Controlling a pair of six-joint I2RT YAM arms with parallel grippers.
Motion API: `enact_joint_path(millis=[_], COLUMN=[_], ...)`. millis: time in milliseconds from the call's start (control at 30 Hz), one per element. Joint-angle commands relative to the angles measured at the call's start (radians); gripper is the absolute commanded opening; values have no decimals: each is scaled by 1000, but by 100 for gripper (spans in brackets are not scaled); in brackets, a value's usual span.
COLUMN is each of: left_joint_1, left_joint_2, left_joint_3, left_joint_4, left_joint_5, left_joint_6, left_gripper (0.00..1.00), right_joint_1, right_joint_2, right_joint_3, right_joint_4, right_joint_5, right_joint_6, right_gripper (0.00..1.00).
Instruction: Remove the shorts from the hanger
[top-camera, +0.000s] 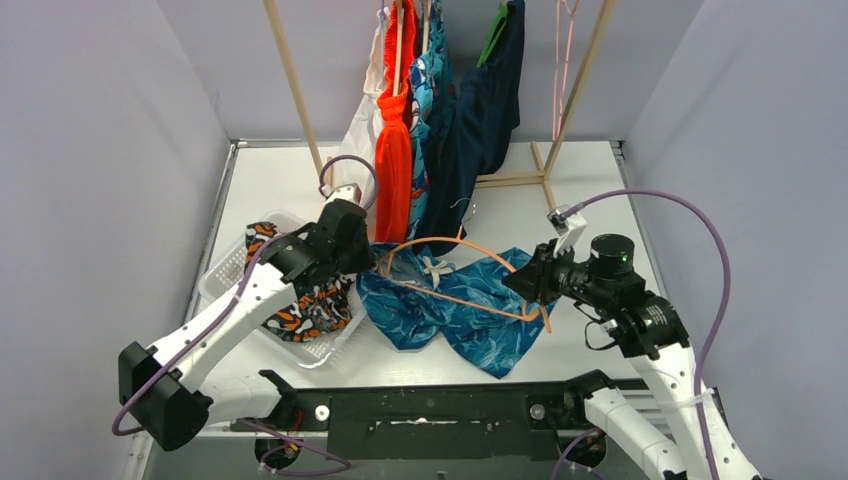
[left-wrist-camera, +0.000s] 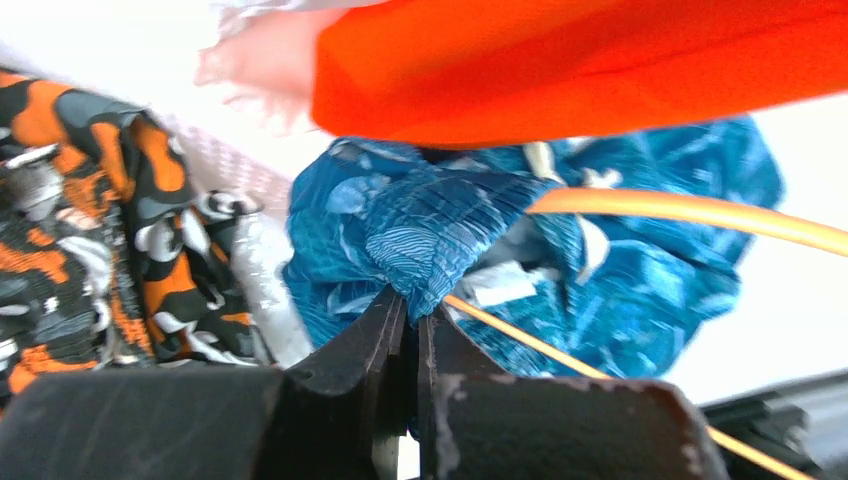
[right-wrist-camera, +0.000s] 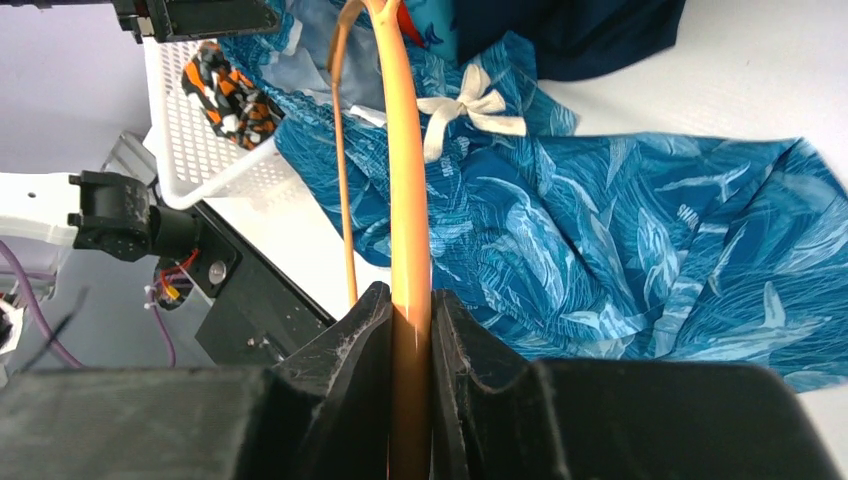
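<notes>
Left wrist cam: we see L gripper (left-wrist-camera: 412, 306) pinched on blue patterned shorts (left-wrist-camera: 440, 225); right wrist cam: R gripper (right-wrist-camera: 409, 300) clamped on orange hanger (right-wrist-camera: 407, 190).

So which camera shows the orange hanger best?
The top external view. Most of the orange hanger shows there, its outline lying over the blue patterned shorts. The right wrist view shows only the bar pinched in the right end effector, plus a thin wire part. The left wrist view shows just two short stretches.
</notes>
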Motion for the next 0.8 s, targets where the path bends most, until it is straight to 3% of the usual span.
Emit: enact_joint_path(millis=[0, 133, 400, 633, 767], left_joint_1=[4, -33, -197, -206, -165], left_joint_2=[-77, -30, 96, 142, 130], left_joint_3=[90, 162, 293, 280, 218], left_joint_4=[135, 152, 213, 280, 258], left_joint_5=[226, 394, 444, 382, 261], left_joint_6=[68, 71, 73, 25, -18], left_gripper=[0, 0, 0, 0, 0], right_joint_1=[-8, -8, -3, 60, 144], right_joint_2=[-44, -74, -166, -172, -154], right_joint_3=[103, 167, 324, 473, 539], right_joint_4=[39, -25, -217, -371, -445], right_joint_5=[38, 81, 358, 486, 498], right_joint_6=[-14, -25, -29, -18, 36], right_gripper=[0, 0, 0, 0, 0])
